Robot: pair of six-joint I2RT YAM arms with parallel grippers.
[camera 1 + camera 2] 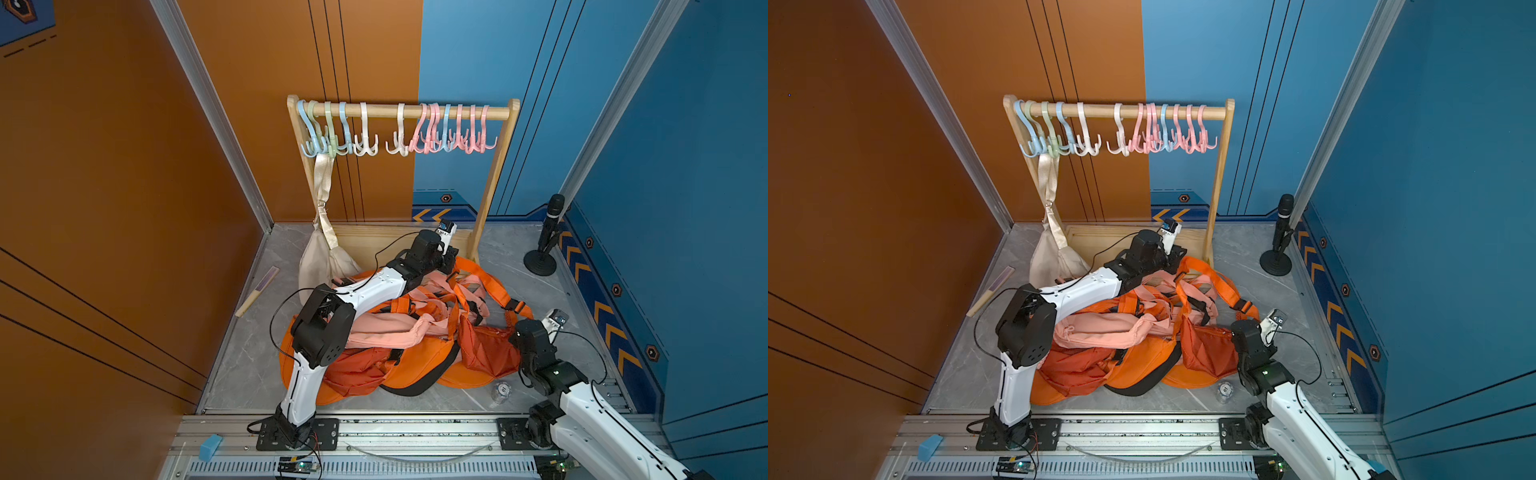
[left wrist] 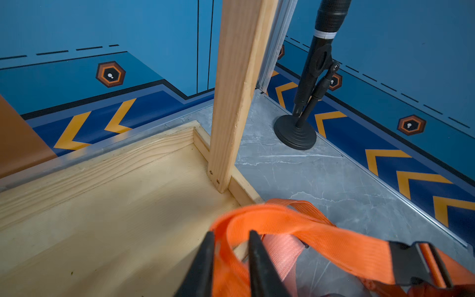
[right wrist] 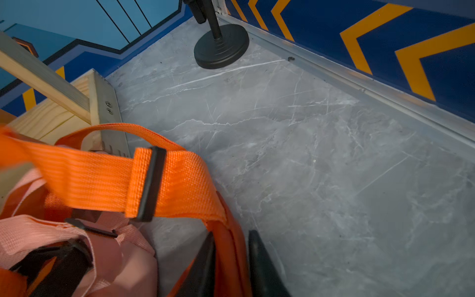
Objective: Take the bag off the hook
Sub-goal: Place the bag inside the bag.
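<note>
Hanging far left on the rack [image 1: 382,111] from a green hook [image 1: 330,139] by a strap [image 1: 321,187]: beige bag [image 1: 318,266], soft, floppy, likely light. Best taken by the strap just under the hook, lifted up and off. Parted, not clamped: left tool [image 2: 231,232], right tool [image 3: 232,232], each astride orange straps [image 2: 321,236]

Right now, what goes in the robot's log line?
beige bag: hanging on green hook | left gripper: open, orange strap between jaws | right gripper: open, orange strap between jaws
</note>
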